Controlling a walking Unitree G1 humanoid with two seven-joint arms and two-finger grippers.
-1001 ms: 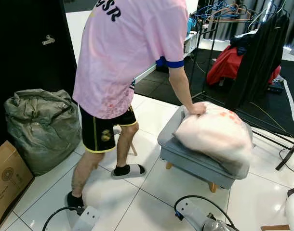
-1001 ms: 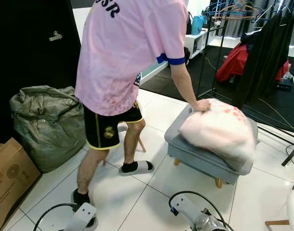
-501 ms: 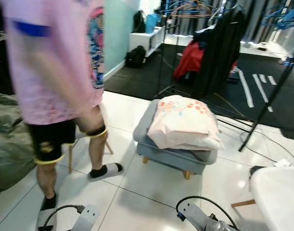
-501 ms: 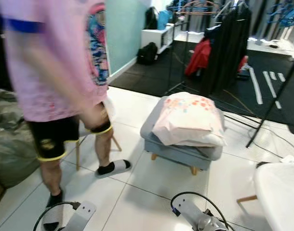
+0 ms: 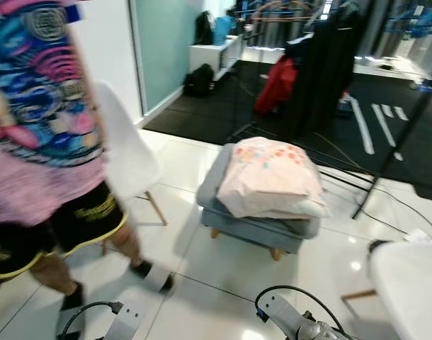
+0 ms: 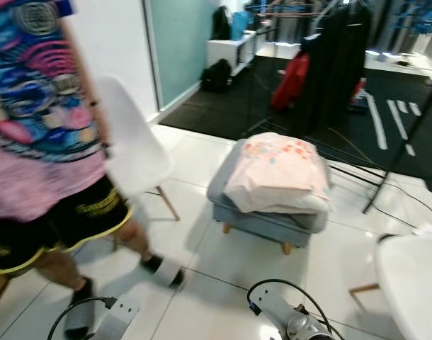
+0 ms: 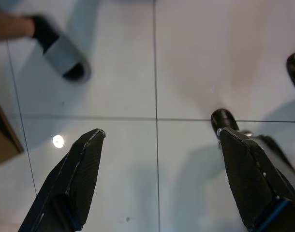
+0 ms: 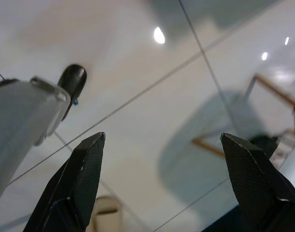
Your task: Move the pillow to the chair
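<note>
The pillow (image 5: pixel 269 177) is lying on a footstool (image 5: pixel 255 225) while both grippers' fingers (image 7: pixel 84 179) are hanging open, risking collision with the passing person (image 5: pixel 46 142).

Bright indoor light, glare spots on glossy floor tiles (image 5: pixel 223 265), motion-blurred person (image 5: pixel 39 142), soft shadows

Soft cloth pillow (image 5: pixel 270 177); glossy tiled floor (image 5: pixel 223 276).
</note>
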